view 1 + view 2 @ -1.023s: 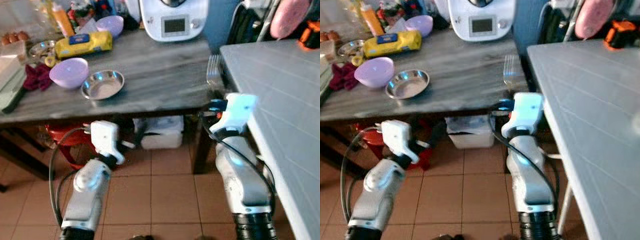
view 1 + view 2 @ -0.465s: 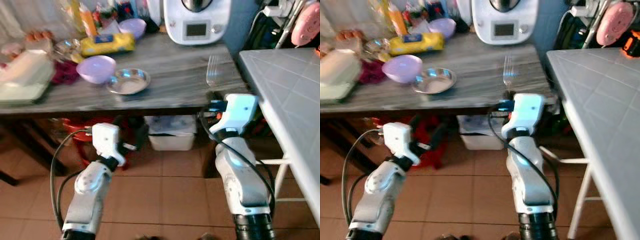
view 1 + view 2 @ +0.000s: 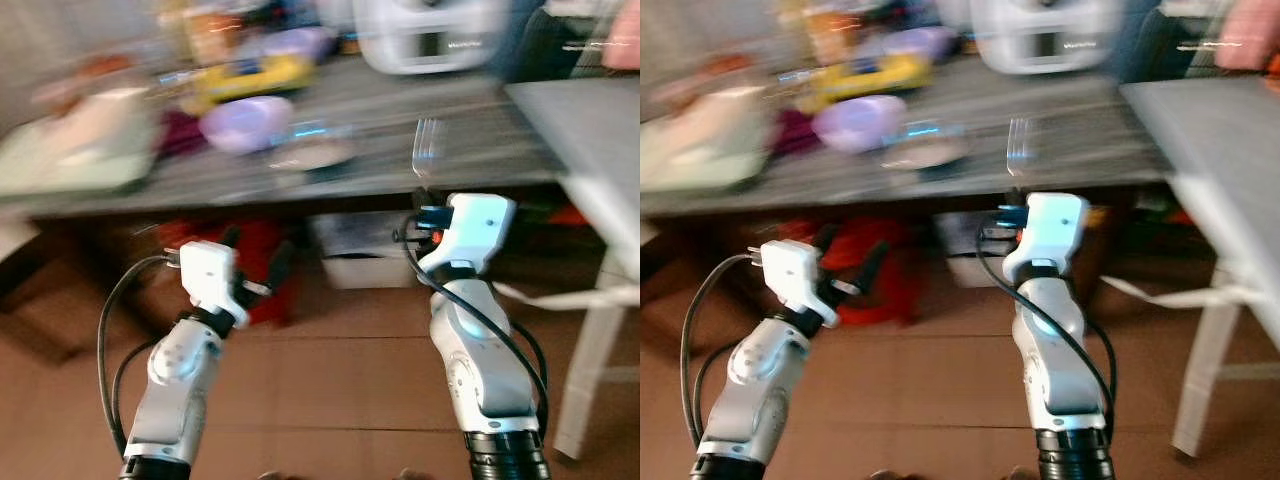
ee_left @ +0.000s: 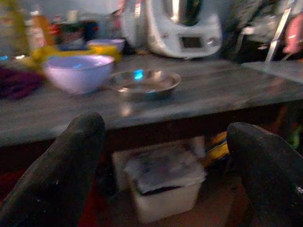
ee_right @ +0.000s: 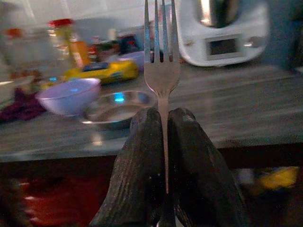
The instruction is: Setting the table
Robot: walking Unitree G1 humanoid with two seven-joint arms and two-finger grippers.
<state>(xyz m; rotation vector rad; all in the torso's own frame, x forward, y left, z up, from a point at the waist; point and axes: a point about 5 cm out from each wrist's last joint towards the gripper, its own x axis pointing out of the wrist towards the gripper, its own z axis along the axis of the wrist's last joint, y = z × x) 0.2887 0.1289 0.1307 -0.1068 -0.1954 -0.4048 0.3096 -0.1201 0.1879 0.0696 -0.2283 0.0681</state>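
Fork [image 5: 162, 71]: metal, held upright, tines up, its handle pinched between the two black fingers [image 5: 142, 165] of the right gripper [image 5: 163, 142], which is clenched on it. In the head views the fork [image 3: 427, 148] rises just above the right gripper, in front of the near edge of the grey wooden surface [image 3: 480, 150].

Beyond the fork, on the surface: a shallow steel bowl [image 5: 118, 108] behind it, off toward the left arm; a lilac bowl [image 5: 68, 96] touching or just beside the steel bowl, on the side toward the left arm; a yellow packet [image 5: 102, 71] farther back; a white kitchen machine with a small display [image 5: 225, 35] at the rear, off to the right gripper's outer side.

Left gripper [image 4: 161, 156]: fingers [image 4: 61, 175] spread wide apart, grasping nothing, held low before the surface edge. Past it, under the surface, a white lidded plastic box [image 4: 163, 182] on the tiled floor [image 3: 330, 380].

A pale second table [image 3: 590, 130] stands off to the right gripper's outer side. Head views are motion-blurred.
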